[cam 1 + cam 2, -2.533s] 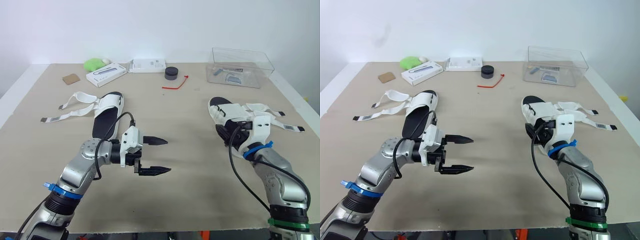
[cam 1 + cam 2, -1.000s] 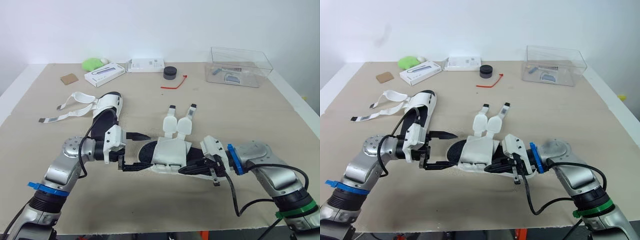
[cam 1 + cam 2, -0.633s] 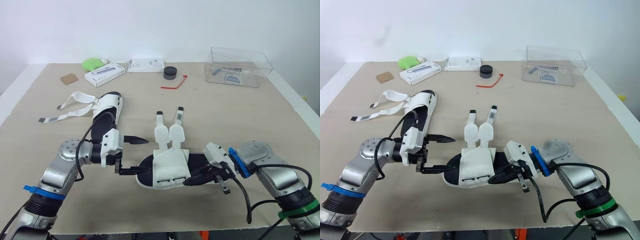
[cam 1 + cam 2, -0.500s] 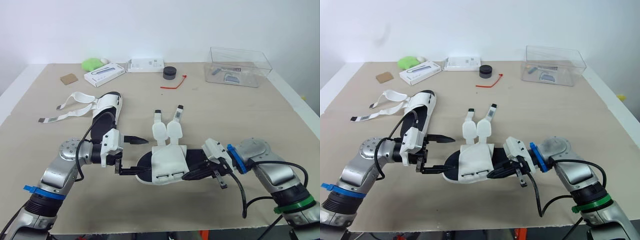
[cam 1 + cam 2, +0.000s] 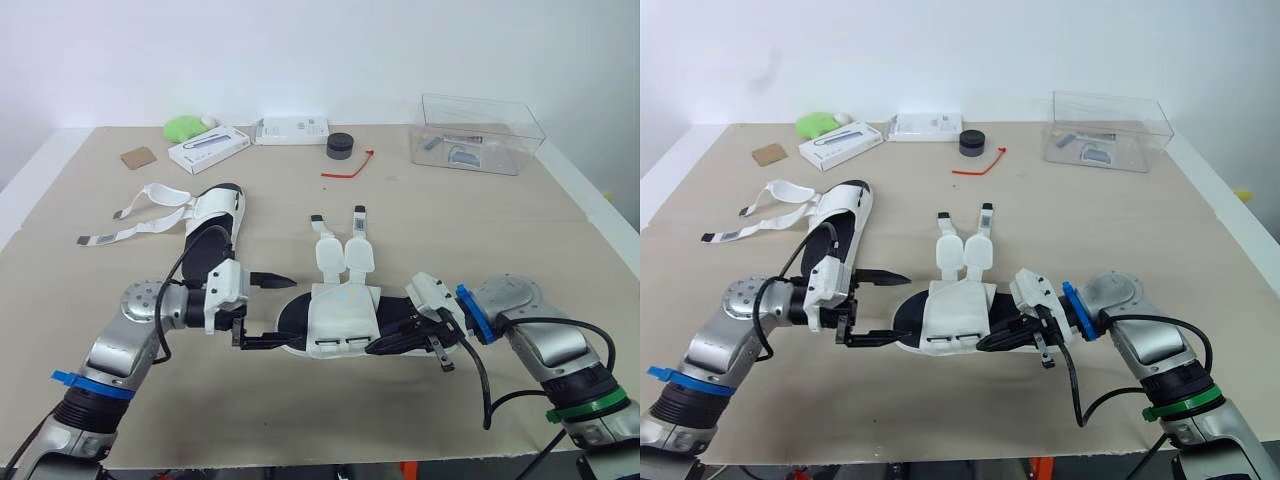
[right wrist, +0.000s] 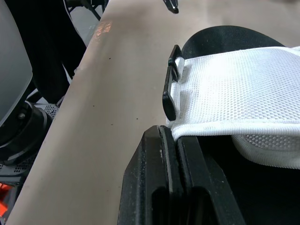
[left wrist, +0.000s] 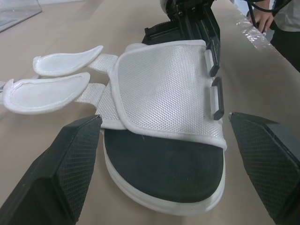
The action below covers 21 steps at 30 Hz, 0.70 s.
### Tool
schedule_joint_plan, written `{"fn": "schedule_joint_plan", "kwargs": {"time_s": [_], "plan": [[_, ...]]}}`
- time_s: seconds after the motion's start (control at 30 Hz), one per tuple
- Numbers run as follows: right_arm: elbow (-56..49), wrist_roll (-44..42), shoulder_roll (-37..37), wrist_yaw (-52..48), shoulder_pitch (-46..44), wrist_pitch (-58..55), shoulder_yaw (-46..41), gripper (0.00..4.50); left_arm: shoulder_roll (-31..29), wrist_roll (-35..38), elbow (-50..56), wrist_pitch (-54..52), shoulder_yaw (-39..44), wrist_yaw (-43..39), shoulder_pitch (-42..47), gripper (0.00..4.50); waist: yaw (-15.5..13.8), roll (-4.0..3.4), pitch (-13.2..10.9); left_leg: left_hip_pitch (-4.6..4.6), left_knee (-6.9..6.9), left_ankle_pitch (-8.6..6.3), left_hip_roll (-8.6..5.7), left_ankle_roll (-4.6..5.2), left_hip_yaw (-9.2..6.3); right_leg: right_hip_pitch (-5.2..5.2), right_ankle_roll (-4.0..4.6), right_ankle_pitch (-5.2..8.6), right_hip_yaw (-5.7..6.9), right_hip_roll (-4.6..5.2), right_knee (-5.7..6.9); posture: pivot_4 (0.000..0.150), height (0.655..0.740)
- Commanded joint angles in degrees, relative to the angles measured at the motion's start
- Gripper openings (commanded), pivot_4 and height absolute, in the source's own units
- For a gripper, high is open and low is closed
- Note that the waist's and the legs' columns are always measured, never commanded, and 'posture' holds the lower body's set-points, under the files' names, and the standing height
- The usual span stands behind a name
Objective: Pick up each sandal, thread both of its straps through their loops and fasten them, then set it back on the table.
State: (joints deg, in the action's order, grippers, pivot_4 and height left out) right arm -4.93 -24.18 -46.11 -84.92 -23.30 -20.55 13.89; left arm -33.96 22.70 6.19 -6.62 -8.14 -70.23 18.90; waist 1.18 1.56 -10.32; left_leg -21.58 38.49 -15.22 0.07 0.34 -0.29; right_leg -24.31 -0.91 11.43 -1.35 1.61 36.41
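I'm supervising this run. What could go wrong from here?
1. The right pincer grips the sandal only at one end, so it may pivot or slip if the open left pincer closes on the other end.
2. Both straps lie loose on the far side, opposite the loops; lifting could let them flop or snag.

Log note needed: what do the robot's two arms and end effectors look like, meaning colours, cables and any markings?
Both arms are silver-grey jointed metal with white wrist housings and looping black cables. The left arm carries a blue band; the right arm a blue wrist band and a green band. Left end effector and right end effector each have two black tapered fingers.
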Motion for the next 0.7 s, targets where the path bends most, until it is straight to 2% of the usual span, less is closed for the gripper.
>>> {"fn": "schedule_joint_plan", "kwargs": {"time_s": [0.03, 0.07, 0.13, 0.2, 0.23, 0.33, 0.43, 0.63, 0.67, 0.7], "plan": [[-2.72, -2.39, -4.18, -2.1, 1.13, -3.43, -3.07, 1.53, 0.64, 0.34, 0.07, 0.08, 0.44, 0.24, 1.72, 4.5, -0.15, 0.0, 0.0, -0.01, 0.0, 0.0, -0.01, 0.0, 0.0, 0.0, 0.0, 0.0, 0.0, 0.01, 0.0, 0.15, 0.74], [-3.85, -3.58, -5.29, -2.2, 1.98, -4.57, -4.03, 1.88, 0.6, 0.35, -0.15, 0.01, 0.4, -0.12, 1.89, 4.5, -0.23, 0.0, 0.0, -0.01, 0.01, 0.0, -0.03, 0.0, -0.01, 0.01, 0.0, 0.0, 0.02, 0.03, 0.0, 0.15, 0.74], [-5.48, -4.93, -6.77, -2.31, 3.42, -5.81, -5.09, 2.95, 0.54, 0.18, -0.53, 0.26, 0.31, -0.64, 2.07, 4.5, -0.18, 0.01, 0.0, -0.03, 0.01, 0.0, -0.06, 0.0, -0.01, 0.01, -0.02, 0.02, 0.01, 0.06, -0.01, 0.15, 0.74], [-7.2, -6.91, -8.18, -1.94, 5.44, -7.79, -7.04, 3.74, 0.54, 0.02, -1.0, 0.71, 0.03, -1.31, 2.3, 4.5, -0.12, 0.01, 0.0, -0.02, 0.01, -0.01, -0.06, -0.01, 0.01, 0.01, -0.04, 0.02, 0.0, 0.06, -0.01, 0.15, 0.74], [-8.0, -8.36, -8.75, -1.51, 6.29, -9.38, -8.35, 4.33, 0.65, -0.01, -1.27, 0.87, -0.11, -1.54, 2.49, 4.5, -0.13, 0.01, 0.0, -0.03, 0.01, -0.01, -0.05, -0.01, -0.01, 0.01, -0.03, 0.02, 0.0, 0.05, -0.01, 0.15, 0.74], [-8.92, -15.05, -8.5, 2.36, 6.88, -17.05, -13.71, 4.47, 0.97, -1.13, -2.75, 2.45, -1.34, -2.98, 3.37, 4.5, -0.01, 0.01, 0.0, -0.02, 0.01, -0.01, -0.04, -0.01, 0.0, 0.01, -0.03, 0.01, 0.0, 0.02, -0.01, 0.15, 0.74], [-5.84, -23.13, -6.27, 10.6, 3.04, -27.96, -20.38, 4.5, 1.17, -2.58, -4.95, 3.78, -2.67, -4.48, 4.55, 3.71, 0.02, 0.03, -0.01, 0.01, 0.05, 0.01, -0.01, -0.02, 0.04, 0.02, -0.01, -0.08, -0.02, -0.01, 0.0, 0.15, 0.74], [5.45, -24.14, 0.61, 29.72, -9.53, -43.85, -23.46, 4.5, 1.25, -6.93, -11.27, 8.65, -5.12, -7.07, 8.26, 0.77, 0.09, 0.07, -0.02, 0.03, 0.11, 0.09, 0.12, -0.03, 0.16, 0.03, 0.07, -0.28, -0.12, -0.21, -0.01, 0.15, 0.74], [8.07, -23.83, 2.68, 33.36, -12.02, -46.16, -23.99, 4.5, 1.51, -7.32, -12.27, 9.37, -5.39, -7.43, 8.97, 0.08, 0.09, 0.07, -0.02, 0.02, 0.11, 0.08, 0.18, -0.02, 0.23, 0.0, 0.11, -0.3, -0.14, -0.27, -0.01, 0.15, 0.74], [9.7, -23.58, 4.09, 35.72, -13.63, -47.63, -24.44, 4.5, 1.73, -7.54, -12.97, 9.85, -5.53, -7.68, 9.45, 0.08, 0.13, 0.07, -0.02, 0.01, 0.11, 0.08, 0.22, -0.02, 0.26, -0.01, 0.13, -0.31, -0.16, -0.3, -0.01, 0.15, 0.74]]}}
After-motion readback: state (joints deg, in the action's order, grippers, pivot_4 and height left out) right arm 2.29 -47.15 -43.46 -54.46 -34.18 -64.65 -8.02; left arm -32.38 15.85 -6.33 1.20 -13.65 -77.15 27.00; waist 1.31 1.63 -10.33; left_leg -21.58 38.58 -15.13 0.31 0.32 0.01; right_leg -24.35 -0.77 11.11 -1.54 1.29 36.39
